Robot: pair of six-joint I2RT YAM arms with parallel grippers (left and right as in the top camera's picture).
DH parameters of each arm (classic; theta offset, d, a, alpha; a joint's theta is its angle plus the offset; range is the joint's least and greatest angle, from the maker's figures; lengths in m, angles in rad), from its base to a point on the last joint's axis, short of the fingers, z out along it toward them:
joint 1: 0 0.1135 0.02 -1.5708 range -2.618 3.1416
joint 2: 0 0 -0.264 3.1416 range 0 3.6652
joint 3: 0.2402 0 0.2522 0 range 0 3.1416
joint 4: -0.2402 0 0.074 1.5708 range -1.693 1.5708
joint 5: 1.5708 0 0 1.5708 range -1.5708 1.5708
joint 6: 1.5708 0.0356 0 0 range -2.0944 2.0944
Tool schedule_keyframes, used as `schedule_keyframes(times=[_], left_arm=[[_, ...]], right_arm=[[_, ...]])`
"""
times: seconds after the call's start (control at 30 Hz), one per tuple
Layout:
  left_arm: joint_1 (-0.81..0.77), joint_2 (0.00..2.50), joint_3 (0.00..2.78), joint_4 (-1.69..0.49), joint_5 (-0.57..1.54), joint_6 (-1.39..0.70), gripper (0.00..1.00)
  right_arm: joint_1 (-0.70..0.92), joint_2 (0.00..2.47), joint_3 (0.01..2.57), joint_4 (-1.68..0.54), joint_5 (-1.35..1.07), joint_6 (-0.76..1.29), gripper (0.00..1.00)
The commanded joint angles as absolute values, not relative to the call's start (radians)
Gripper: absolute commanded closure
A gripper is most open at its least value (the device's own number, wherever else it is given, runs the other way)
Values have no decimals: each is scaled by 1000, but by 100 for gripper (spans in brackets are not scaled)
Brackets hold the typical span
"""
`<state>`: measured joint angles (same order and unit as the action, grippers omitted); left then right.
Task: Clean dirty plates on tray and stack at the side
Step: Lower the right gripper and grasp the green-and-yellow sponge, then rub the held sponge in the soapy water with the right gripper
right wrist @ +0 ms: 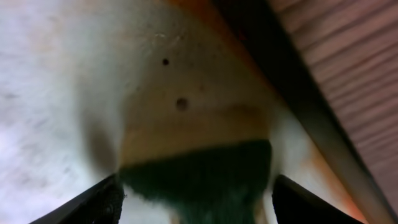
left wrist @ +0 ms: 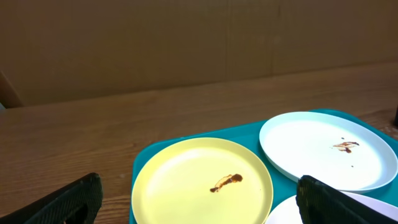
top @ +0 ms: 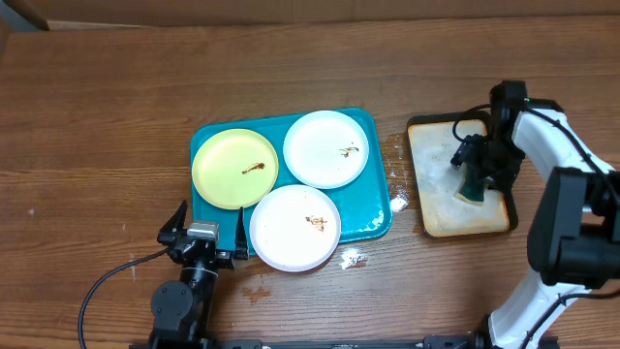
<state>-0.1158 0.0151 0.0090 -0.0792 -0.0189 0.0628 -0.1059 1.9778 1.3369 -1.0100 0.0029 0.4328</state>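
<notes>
The teal tray (top: 376, 208) lies mid-table with three plates on it. The pale yellow-green plate (top: 234, 168) is at its left and has a brown smear. One white plate (top: 326, 147) is at the back right. The other white plate (top: 295, 227) is in front, overhanging the tray's near rim. Both white plates are smeared. My left gripper (top: 205, 236) is open and empty just in front of the tray's near-left corner. The left wrist view shows the yellow-green plate (left wrist: 202, 186) between its fingers (left wrist: 199, 200). My right gripper (top: 475, 174) is open, straddling a dark green sponge (right wrist: 199, 174).
A tan, black-rimmed tray (top: 436, 208) sits to the right of the teal tray, and the sponge (top: 474, 192) rests on it. Shiny wet spots (top: 397, 199) lie on the wood between the trays and by the teal tray's front (top: 354, 259). A cable runs from the left arm.
</notes>
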Motion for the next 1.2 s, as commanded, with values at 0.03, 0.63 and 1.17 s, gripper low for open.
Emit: schedule_keyframes(times=[0.03,0.63,1.17], left_arm=[[-110,4,5,-77,-25,83,0],[-110,4,5,-77,-25,83,0],[-110,4,5,-77,-25,83,0]], right_arm=[[-109,1982,1332,-987,-5,422,32],[-99,1982,1332,-909,-46,260,96],[33,1982,1337,-833,-43,43,96]])
